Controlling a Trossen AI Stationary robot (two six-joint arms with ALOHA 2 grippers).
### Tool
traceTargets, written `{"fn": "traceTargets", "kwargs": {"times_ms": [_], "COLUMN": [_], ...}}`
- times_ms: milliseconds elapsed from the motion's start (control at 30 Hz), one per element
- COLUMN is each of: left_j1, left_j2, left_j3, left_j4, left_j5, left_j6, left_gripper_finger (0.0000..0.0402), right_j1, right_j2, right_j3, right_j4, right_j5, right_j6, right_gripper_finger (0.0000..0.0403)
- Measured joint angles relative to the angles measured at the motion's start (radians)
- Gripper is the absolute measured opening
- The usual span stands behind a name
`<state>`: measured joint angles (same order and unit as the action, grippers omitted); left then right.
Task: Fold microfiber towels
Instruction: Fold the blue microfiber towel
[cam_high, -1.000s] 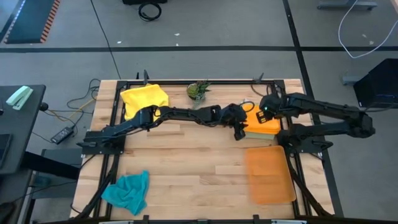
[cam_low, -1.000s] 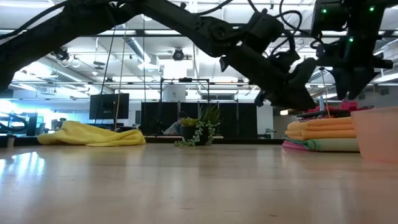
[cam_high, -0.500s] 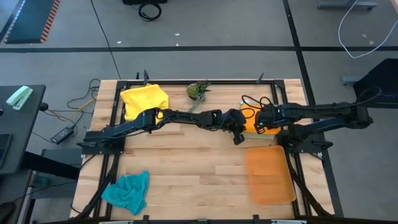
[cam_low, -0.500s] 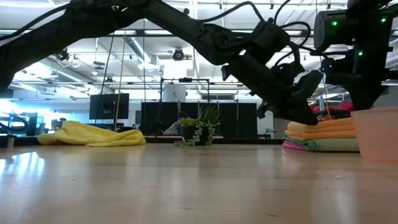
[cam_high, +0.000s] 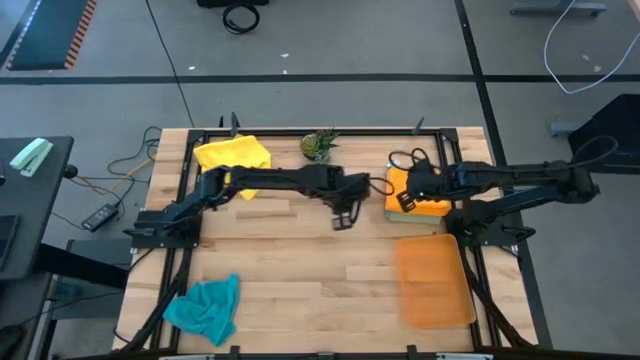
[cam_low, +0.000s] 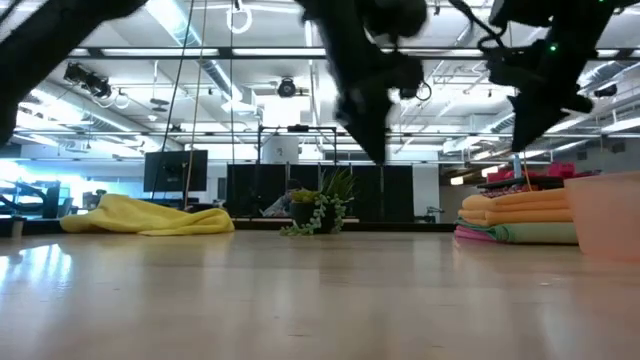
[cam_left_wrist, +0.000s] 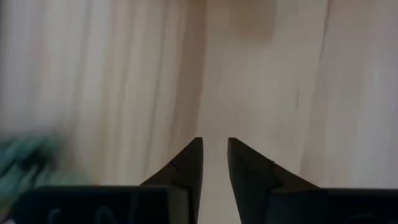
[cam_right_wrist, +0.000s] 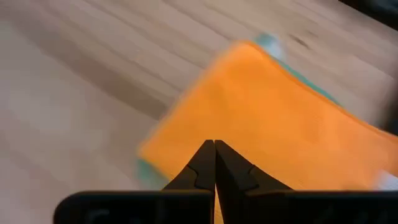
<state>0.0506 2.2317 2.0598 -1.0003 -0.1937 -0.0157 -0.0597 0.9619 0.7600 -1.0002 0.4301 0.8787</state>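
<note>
- Microfiber towels lie in three places: a folded stack (cam_high: 425, 200) with an orange towel on top at the table's right side, a crumpled yellow towel (cam_high: 233, 155) at the far left corner, and a crumpled teal towel (cam_high: 205, 308) at the near left corner.
- In the low view the stack (cam_low: 520, 218) shows orange layers over pale pink and green ones; how many towels it holds cannot be counted, and its right end is hidden behind a translucent orange bin (cam_low: 603, 215).
- The right gripper (cam_high: 407, 199) hovers over the stack's left edge, not touching it as far as the low view shows; its wrist view has the fingertips (cam_right_wrist: 214, 163) pressed together with nothing between them, above the orange towel (cam_right_wrist: 267, 124).
- The left gripper (cam_high: 343, 219) hangs over bare wood near the table's middle, well apart from every towel; its fingers (cam_left_wrist: 188, 163) stand slightly apart and empty.
- The left wrist view is smeared; a faint teal blur at its edge cannot be identified.
- A small green plant (cam_high: 318, 146) stands at the far edge, between the yellow towel and the stack.
</note>
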Motion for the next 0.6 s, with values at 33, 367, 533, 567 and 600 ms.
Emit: {"fn": "traceTargets", "kwargs": {"times_ms": [33, 367, 533, 567, 600], "left_j1": [-0.003, -0.143, -0.396, -0.446, -0.488], "left_j2": [-0.041, -0.654, -0.819, -0.831, -0.834], "left_j3": [-0.031, -0.768, -1.037, -1.081, -1.118], "left_j4": [-0.031, 0.073, 0.141, 0.151, 0.168], "left_j5": [-0.015, 0.1, 0.164, 0.164, 0.165], "left_j6": [-0.003, -0.278, -0.344, -0.362, -0.38], "left_gripper_finger": [0.0087, 0.0159, 0.0196, 0.0202, 0.0208], "right_j1": [0.02, 0.246, 0.337, 0.35, 0.36], "right_j2": [0.003, 0.059, 0.193, 0.228, 0.267], "right_j3": [-0.011, -0.123, -0.143, -0.143, -0.143], "right_j4": [0.051, 0.648, 0.946, 0.992, 1.045], "right_j5": [0.002, -0.001, -0.007, -0.007, -0.007], "right_j6": [-0.016, -0.25, -0.383, -0.398, -0.408], "right_gripper_finger": [0.0008, 0.0039, 0.0067, 0.0073, 0.0078]}}
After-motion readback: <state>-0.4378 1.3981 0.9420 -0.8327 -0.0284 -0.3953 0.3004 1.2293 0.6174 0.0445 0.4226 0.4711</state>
